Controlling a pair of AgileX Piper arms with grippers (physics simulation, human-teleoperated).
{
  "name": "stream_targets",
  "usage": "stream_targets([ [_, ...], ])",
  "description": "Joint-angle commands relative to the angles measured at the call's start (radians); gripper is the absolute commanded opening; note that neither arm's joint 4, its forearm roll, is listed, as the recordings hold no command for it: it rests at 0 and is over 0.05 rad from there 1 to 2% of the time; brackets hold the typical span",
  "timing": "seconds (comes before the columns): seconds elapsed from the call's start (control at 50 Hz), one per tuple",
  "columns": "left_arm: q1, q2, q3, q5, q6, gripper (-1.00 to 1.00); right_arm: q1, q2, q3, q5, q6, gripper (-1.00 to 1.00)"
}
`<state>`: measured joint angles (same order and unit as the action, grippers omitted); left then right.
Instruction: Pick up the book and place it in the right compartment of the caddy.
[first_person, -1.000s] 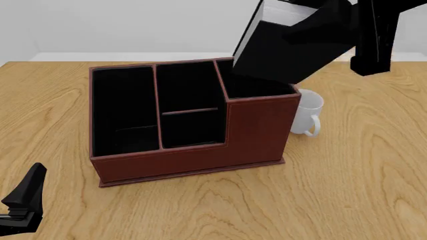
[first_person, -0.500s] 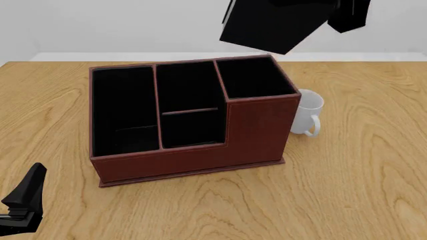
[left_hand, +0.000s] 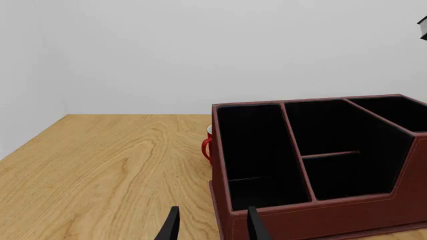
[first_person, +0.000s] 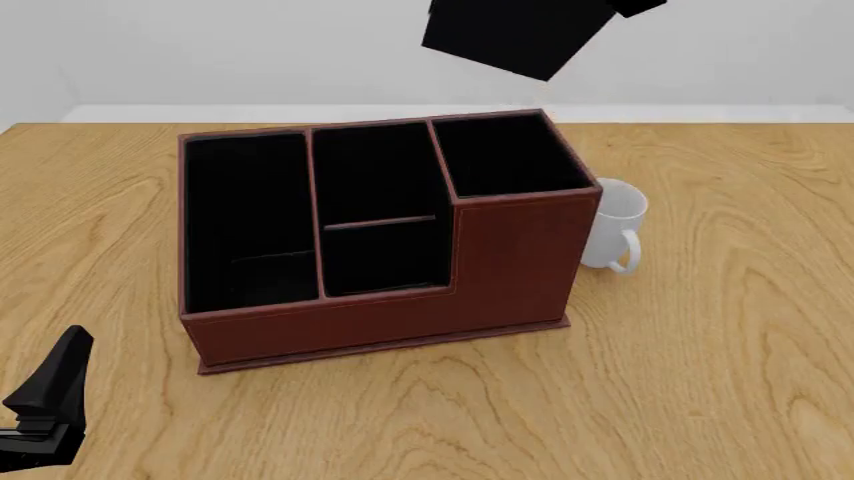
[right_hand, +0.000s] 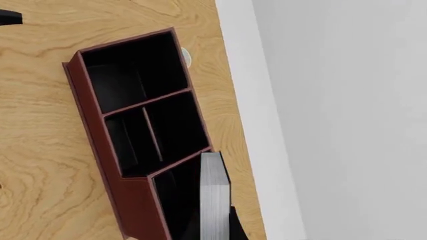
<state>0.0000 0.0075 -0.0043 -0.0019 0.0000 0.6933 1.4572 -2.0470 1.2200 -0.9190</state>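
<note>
Book (first_person: 514, 35) aloft, tilted, above and just behind the caddy (first_person: 514, 265), over its right compartment (first_person: 507, 155). Carried by the right arm, apparently pinched in its jaws, though barely visible. Left jaws (left_hand: 212, 227) spread, low over the surface (first_person: 707, 350), far off.

I see the book (first_person: 518, 34) only partly, cut by the front view's top edge | my right hand is out of frame, grip unconfirmed | red mug (left_hand: 207, 149) mostly hidden behind caddy (left_hand: 320, 220) | left hand (first_person: 48, 400) cropped at the corner.
</note>
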Motion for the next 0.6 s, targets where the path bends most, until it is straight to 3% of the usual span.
stream_targets([
  [0.02, 0.000, 0.000, 0.000, 0.000, 0.000, 1.00, -0.004, 0.027, -0.042, -0.005, 0.045, -1.00],
  [0.28, 0.000, 0.000, 0.000, 0.000, 0.000, 1.00, -0.008, 0.000, 0.098, -0.113, 0.079, -1.00],
  [0.6, 0.000, 0.000, 0.000, 0.000, 0.000, 1.00, -0.032, 0.015, 0.144, -0.168, 0.103, -1.00],
])
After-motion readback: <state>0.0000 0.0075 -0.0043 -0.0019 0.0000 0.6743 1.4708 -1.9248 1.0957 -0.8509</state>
